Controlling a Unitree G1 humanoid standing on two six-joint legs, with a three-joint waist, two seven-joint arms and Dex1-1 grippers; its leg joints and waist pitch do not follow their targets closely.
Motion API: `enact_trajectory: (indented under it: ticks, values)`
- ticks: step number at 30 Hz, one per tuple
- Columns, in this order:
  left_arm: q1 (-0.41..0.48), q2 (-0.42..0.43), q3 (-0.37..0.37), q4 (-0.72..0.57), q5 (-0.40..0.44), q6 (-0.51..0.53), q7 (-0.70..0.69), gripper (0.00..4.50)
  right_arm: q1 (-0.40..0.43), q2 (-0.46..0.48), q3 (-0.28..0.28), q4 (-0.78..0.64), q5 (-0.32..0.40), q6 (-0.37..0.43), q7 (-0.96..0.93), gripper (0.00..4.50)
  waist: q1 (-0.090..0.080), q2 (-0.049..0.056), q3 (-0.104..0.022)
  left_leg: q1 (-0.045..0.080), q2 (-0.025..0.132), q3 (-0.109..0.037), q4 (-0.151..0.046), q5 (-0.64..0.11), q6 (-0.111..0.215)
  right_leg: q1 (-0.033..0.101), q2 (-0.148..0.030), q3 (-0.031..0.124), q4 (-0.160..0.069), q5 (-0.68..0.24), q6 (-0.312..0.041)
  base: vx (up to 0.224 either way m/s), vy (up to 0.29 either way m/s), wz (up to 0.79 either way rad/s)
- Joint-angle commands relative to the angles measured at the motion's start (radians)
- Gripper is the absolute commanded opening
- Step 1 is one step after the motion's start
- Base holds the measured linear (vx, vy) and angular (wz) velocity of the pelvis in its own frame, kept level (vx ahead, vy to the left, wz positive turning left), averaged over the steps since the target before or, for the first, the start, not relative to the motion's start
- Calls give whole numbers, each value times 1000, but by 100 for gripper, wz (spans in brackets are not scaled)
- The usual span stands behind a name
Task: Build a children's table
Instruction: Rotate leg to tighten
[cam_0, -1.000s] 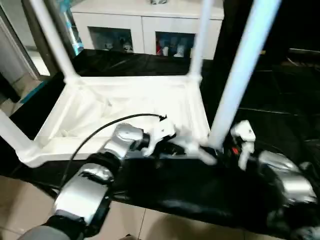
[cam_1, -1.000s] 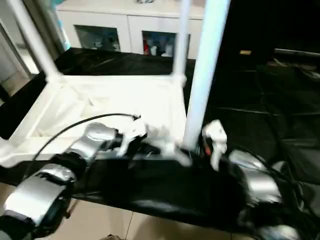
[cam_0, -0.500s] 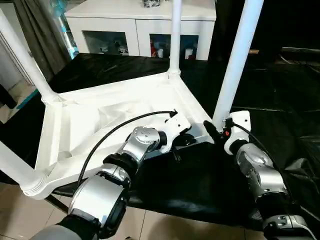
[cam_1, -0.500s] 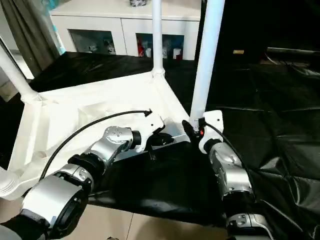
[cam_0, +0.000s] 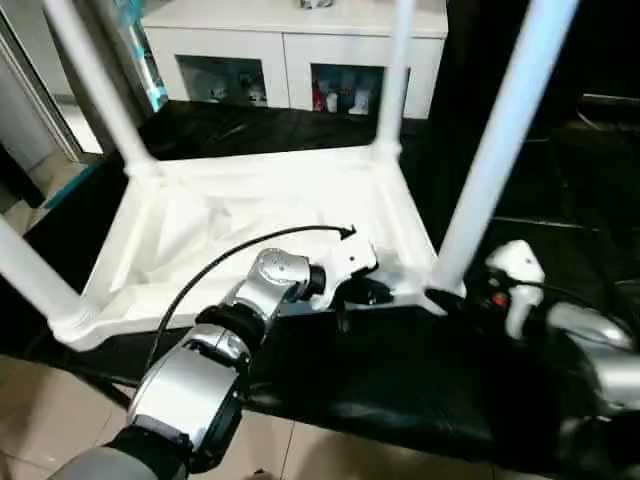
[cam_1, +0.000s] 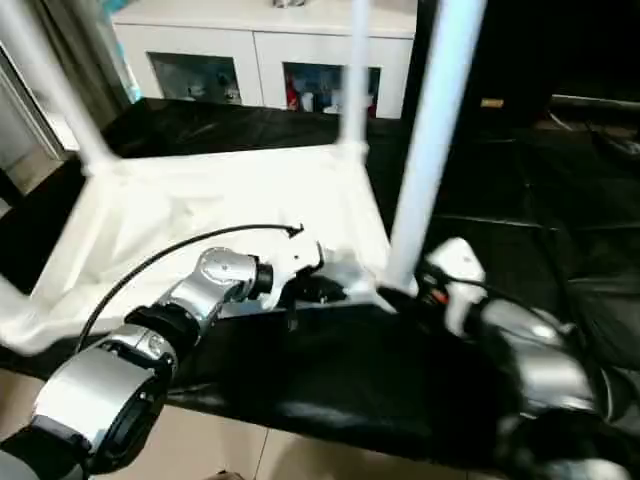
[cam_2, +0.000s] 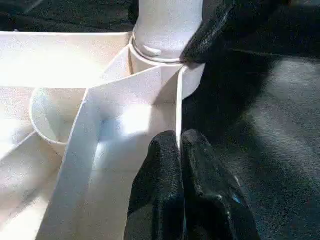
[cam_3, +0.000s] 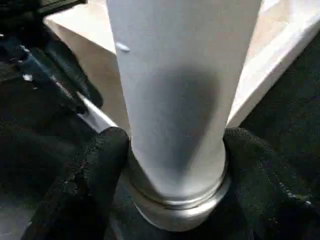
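The children's table (cam_0: 250, 200) lies upside down on the black sheet, its white legs standing up. My left gripper (cam_0: 345, 300) is at the near long side, and the left wrist view shows it (cam_2: 180, 150) shut on the thin rim wall close to the corner socket. My right gripper (cam_0: 445, 300) is at the foot of the near-right leg (cam_0: 490, 170). In the right wrist view its fingers (cam_3: 100, 165) press both sides of the leg's flared end (cam_3: 175, 190). Other legs stand at the far right (cam_0: 395, 80), the far left (cam_0: 95, 85) and the near left (cam_0: 30, 275).
The black-sheeted table (cam_0: 400, 380) ends just in front of my arms, with tiled floor (cam_0: 40, 420) below it at the left. A white cabinet with glass doors (cam_0: 290, 60) stands behind. The left arm's black cable (cam_0: 230, 255) arcs over the table top.
The table has turned and shifted on the sheet. Both grippers keep their places at the near-right corner, the left on the rim, the right at the leg's foot.
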Motion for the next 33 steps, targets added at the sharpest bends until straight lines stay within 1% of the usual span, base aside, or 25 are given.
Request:
enact_trajectory:
  ticks: [1,2,3,4,7,9,10,12,16,17,18,19,22,24,26,28,30,31,32,33]
  values:
    - [-5,14,10,-34,-17,-18,-10,0,30,-14,22,-42,31,25,83,329,-2,-31,-59,8,87,-43,-66,-142,148,48,-94,62,-70,-206,-210,0,0,0]
    - [-4,21,11,-36,-20,-21,-39,0,42,-35,18,-62,41,34,113,329,1,-27,-59,9,87,-43,-66,-142,148,48,-92,62,-73,-210,-205,0,0,0]
    - [-3,24,12,-37,-24,-22,-54,0,47,-41,16,-71,44,37,122,329,2,-29,-59,9,87,-43,-65,-140,149,49,-92,62,-72,-209,-203,0,0,0]
    - [-2,26,14,-39,-27,-24,-66,0,50,-44,14,-78,47,39,126,329,5,-28,-60,8,89,-45,-65,-132,153,48,-93,62,-69,-199,-204,0,0,0]
    - [0,33,14,-39,-34,-33,-99,0,51,-42,19,-105,62,47,127,329,3,-28,-60,7,88,-45,-65,-129,154,47,-93,60,-68,-190,-208,0,0,0]
    - [1,34,15,-40,-35,-34,-106,0,45,-29,27,-107,56,43,120,329,3,-27,-62,6,87,-45,-64,-122,152,46,-93,59,-67,-184,-211,0,0,0]
    - [1,33,15,-41,-35,-34,-107,0,38,-18,33,-101,52,37,118,329,3,-23,-62,6,88,-45,-64,-122,150,46,-93,59,-66,-182,-212,0,0,0]
    - [2,32,15,-41,-34,-36,-110,0,31,-6,41,-96,48,33,116,329,0,-27,-63,5,88,-46,-64,-119,148,48,-93,59,-64,-168,-215,0,0,0]
    - [6,31,16,-44,-33,-37,-117,0,19,8,51,-83,34,32,108,329,-1,-27,-63,6,88,-45,-64,-121,146,47,-92,59,-65,-172,-217,0,0,0]
    - [7,31,16,-45,-33,-37,-118,0,17,8,52,-79,33,33,108,313,0,-26,-63,6,88,-45,-64,-116,147,47,-92,59,-63,-166,-218,0,0,0]
    - [7,31,15,-45,-32,-37,-118,0,16,7,52,-76,34,38,110,303,0,-27,-63,6,88,-45,-64,-114,148,46,-92,59,-63,-164,-219,0,0,0]
    - [8,31,15,-46,-33,-37,-119,0,16,5,52,-74,35,40,113,296,0,-28,-64,7,89,-45,-64,-112,148,46,-92,60,-62,-162,-220,0,0,0]
    - [10,34,14,-47,-34,-39,-121,0,18,0,48,-71,37,44,121,293,2,-27,-63,7,89,-44,-63,-110,149,47,-93,61,-62,-159,-221,0,0,0]
    - [11,35,14,-46,-33,-40,-121,0,20,-1,44,-71,36,45,127,263,1,-27,-63,7,88,-44,-63,-116,147,46,-93,60,-63,-168,-217,0,0,0]
    - [12,35,14,-46,-33,-41,-120,0,25,-1,43,-73,37,48,130,255,1,-26,-63,8,88,-44,-64,-117,145,46,-93,60,-64,-174,-215,0,0,0]
    - [11,34,13,-46,-31,-41,-115,0,31,1,45,-77,37,50,128,237,1,-26,-63,8,88,-44,-64,-119,143,47,-92,60,-64,-175,-214,0,0,0]
    - [7,29,15,-41,-24,-36,-75,0,48,20,54,-84,30,59,96,233,1,-28,-63,7,88,-44,-64,-115,146,47,-93,60,-64,-173,-214,0,0,0]
    - [5,27,15,-39,-22,-33,-59,0,52,26,56,-83,24,61,83,225,1,-27,-63,7,89,-44,-64,-114,145,46,-93,61,-64,-175,-212,0,0,0]
    - [2,22,17,-36,-17,-29,-26,0,52,40,57,-71,10,57,49,221,-1,-30,-61,7,88,-44,-65,-122,142,46,-92,60,-66,-190,-209,0,0,0]
    - [-1,17,19,-33,-15,-25,2,0,51,54,55,-59,-2,54,17,219,-3,-29,-58,8,88,-44,-67,-139,130,44,-93,60,-70,-222,-204,0,0,0]
